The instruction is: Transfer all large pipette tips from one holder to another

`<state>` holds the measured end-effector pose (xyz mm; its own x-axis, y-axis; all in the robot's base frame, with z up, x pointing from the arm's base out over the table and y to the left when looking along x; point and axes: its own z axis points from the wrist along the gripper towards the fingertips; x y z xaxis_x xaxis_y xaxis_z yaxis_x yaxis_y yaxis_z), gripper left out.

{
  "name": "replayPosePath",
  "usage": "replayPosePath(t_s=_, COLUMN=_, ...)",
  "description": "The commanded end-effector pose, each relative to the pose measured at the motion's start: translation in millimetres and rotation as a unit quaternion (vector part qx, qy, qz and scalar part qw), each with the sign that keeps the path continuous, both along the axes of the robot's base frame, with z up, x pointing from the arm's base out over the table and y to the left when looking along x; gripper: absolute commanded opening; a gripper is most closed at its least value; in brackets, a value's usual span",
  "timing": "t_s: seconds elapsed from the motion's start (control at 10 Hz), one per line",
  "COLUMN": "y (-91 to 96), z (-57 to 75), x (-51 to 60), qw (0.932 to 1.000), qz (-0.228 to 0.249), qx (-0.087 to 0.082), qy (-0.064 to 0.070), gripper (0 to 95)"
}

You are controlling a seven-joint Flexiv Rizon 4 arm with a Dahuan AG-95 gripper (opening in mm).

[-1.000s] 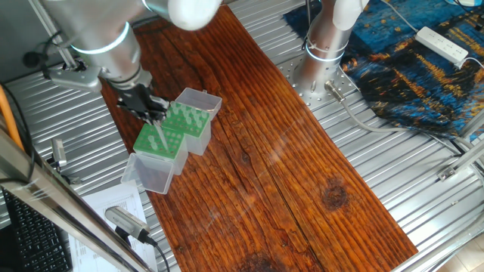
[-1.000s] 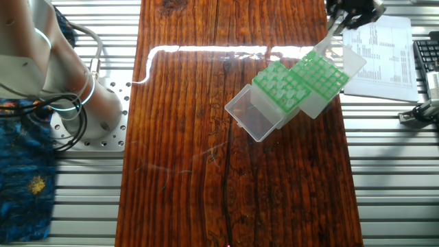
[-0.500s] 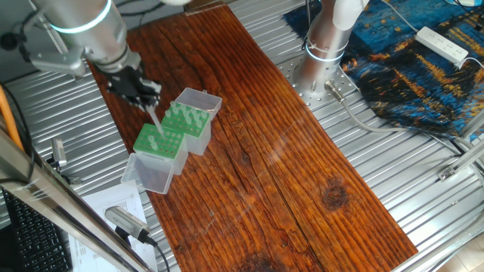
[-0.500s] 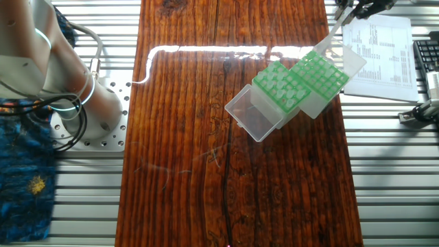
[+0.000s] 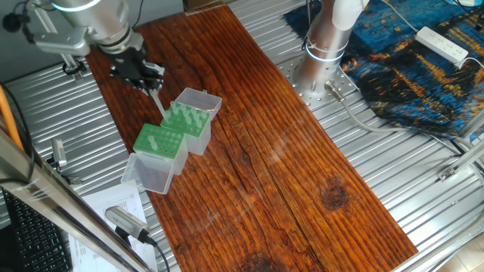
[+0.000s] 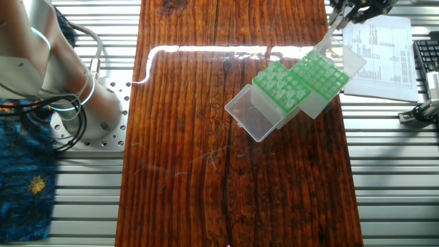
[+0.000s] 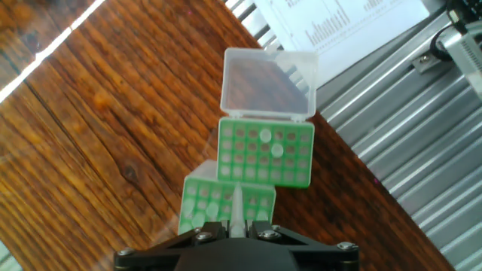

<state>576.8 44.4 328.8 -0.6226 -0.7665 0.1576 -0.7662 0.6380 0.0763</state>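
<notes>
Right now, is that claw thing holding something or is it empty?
Gripper: closed on one large pipette tip, lifted above the green racks.

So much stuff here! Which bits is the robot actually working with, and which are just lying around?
Part of the job:
- gripper, shut on a pipette tip
- two green racks with clear lids
- tips standing in the racks

Just lying about:
- printed paper
- keyboard
- blue patterned cloth
- white power strip
</notes>
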Motion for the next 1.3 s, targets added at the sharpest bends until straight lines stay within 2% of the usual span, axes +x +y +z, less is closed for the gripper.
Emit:
replayPosePath(t_s=0.1, y=-4.4, z=-3.8, x=-5.0, qw=1.0000, qz=-0.003, qx=-0.009, qy=0.001, gripper=0.0)
replayPosePath(t_s=0.3, y=-11.2, z=-6.4, x=-12.7, qw=1.0000, qz=-0.002, qx=-0.008, qy=-0.002, gripper=0.0)
replayPosePath(t_s=0.4, y=-12.8, z=-7.2, x=-13.4, qw=1.0000, qz=0.000, qx=-0.008, qy=-0.002, gripper=0.0)
replayPosePath(t_s=0.7, y=-24.7, z=-22.3, x=-13.9, qw=0.9999, qz=0.010, qx=-0.001, qy=-0.006, gripper=0.0)
replayPosePath(t_s=1.0, y=-28.4, z=-28.1, x=-14.6, qw=0.9999, qz=0.015, qx=-0.002, qy=-0.006, gripper=0.0)
replayPosePath(t_s=1.3, y=-32.2, z=-35.5, x=-17.9, qw=0.9999, qz=0.012, qx=0.006, qy=-0.007, gripper=0.0)
